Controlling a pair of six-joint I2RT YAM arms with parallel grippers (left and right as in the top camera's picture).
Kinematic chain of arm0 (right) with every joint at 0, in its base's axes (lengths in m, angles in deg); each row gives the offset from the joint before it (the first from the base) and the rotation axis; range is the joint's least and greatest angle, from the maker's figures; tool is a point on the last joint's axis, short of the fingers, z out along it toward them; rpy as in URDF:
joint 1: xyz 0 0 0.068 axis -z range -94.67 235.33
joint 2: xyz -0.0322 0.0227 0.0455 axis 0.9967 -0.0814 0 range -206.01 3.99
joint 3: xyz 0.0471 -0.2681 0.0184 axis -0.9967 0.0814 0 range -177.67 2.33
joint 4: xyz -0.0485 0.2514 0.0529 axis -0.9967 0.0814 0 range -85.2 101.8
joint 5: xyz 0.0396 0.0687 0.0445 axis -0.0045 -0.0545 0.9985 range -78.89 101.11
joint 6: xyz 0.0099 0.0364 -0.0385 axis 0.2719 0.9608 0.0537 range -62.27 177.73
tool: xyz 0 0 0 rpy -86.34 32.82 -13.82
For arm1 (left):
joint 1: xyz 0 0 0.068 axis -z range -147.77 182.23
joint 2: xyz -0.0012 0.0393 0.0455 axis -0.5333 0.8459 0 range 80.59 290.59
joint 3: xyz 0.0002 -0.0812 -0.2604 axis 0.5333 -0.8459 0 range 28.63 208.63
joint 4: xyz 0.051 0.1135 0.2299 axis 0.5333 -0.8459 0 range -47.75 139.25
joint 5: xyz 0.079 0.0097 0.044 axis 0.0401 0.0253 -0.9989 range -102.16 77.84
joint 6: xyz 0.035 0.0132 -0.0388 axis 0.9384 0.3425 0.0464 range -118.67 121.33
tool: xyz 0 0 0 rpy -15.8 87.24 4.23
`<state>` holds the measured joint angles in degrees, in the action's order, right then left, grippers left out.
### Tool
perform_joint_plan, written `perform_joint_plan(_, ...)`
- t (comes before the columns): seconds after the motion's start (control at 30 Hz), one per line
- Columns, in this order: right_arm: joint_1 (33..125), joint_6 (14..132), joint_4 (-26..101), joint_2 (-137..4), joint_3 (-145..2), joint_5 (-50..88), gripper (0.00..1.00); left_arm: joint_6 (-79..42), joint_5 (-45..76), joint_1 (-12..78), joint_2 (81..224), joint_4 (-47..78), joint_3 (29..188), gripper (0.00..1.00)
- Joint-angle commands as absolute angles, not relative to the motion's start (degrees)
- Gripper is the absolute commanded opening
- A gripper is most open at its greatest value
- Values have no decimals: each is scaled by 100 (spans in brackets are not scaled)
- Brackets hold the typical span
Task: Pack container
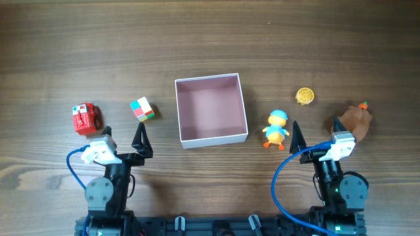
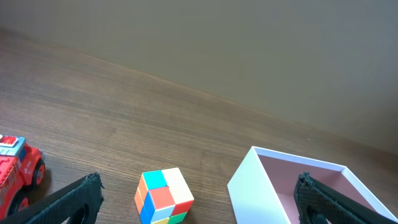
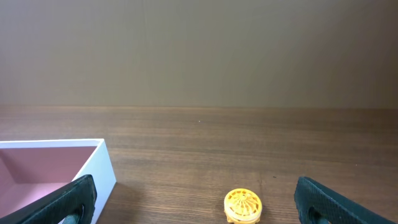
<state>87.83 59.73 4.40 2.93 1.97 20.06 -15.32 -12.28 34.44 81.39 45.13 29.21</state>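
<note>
The container (image 1: pixel 186 137), a square shallow box with white walls and a dull pink inside, sits mid-table and holds nothing; it also shows in the left wrist view (image 2: pixel 252 183) and the right wrist view (image 3: pixel 102 163). Left of it lie a multicoloured cube (image 1: pixel 142 109) (image 2: pixel 163 196) and a red toy truck (image 1: pixel 85 118) (image 2: pixel 15 171). Right of it are a yellow duck toy with a blue cap (image 1: pixel 276 128), a yellow round toy (image 1: pixel 304 96) (image 3: pixel 242 206) and a brown toy (image 1: pixel 355 120). My left gripper (image 1: pixel 123 136) (image 2: pixel 199 202) and right gripper (image 1: pixel 318 131) (image 3: pixel 193 202) are both open and empty, near the front edge.
Wooden table (image 1: pixel 210 39) all round. A plain wall stands behind the table in both wrist views. Blue cables loop beside each arm base at the front.
</note>
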Motion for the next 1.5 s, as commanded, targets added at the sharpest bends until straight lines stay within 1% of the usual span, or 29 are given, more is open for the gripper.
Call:
perform_joint_plan(0.0,8759,5945,385,284,201,1989,100,-1409,-1165,3473,8097,4497,2894,100)
perform_joint_plan(0.07,8759,6052,409,276,201,2024,100,-1409,-1162,3473,8097,4497,2894,100)
perform_joint_plan(0.1,8759,6435,407,267,203,2022,100,-1412,-1162,3473,8097,4502,2894,100)
perform_joint_plan(0.13,8759,6570,405,260,201,2138,100,-1412,-1162,3469,8097,4532,2894,100)
perform_joint_plan(0.23,8759,6758,608,258,28,2411,100,-1567,-1158,3471,8100,4276,3052,99)
perform_joint_plan(0.33,8759,6841,890,74,-372,2409,100,-1562,-1228,3469,8266,3715,3657,100)
perform_joint_plan(0.43,8759,6839,1174,-437,-903,2409,100,-1536,-1521,3469,8841,3243,4501,100)
perform_joint_plan(0.53,8759,6813,1611,-1471,-1790,2406,100,-1346,-1742,3466,9960,2504,5651,100)
perform_joint_plan(0.57,8759,6723,1943,-2148,-2348,2411,100,-1339,-1864,3440,10720,1947,6361,100)
perform_joint_plan(0.63,8759,6623,2498,-2966,-3043,2409,100,-1342,-1941,3340,11566,1254,7154,100)
perform_joint_plan(0.7,8759,6430,3425,-3976,-3965,2404,100,-1344,-1936,3086,12521,368,8088,100)
perform_joint_plan(0.83,8759,6273,5213,-5495,-5464,2277,100,-1342,-1934,2297,14060,-1275,9633,100)
perform_joint_plan(0.9,8759,6081,5794,-6144,-5928,2286,100,-1346,-1932,1895,14668,-1760,10109,100)
perform_joint_plan(1.03,8759,6148,6024,-6614,-5950,2277,100,-1346,-1934,1418,15214,-1422,10125,100)
perform_joint_plan(1.17,8759,6218,6006,-6695,-5950,2275,100,-1344,-1934,1119,16007,-1371,10122,100)
perform_joint_plan(1.3,8759,6220,6004,-6695,-5950,2275,100,-1296,-1936,1066,16974,-1059,10122,100)
perform_joint_plan(1.47,8759,6220,5956,-6695,-5950,2277,100,-797,-1938,1066,17898,-600,10122,100)
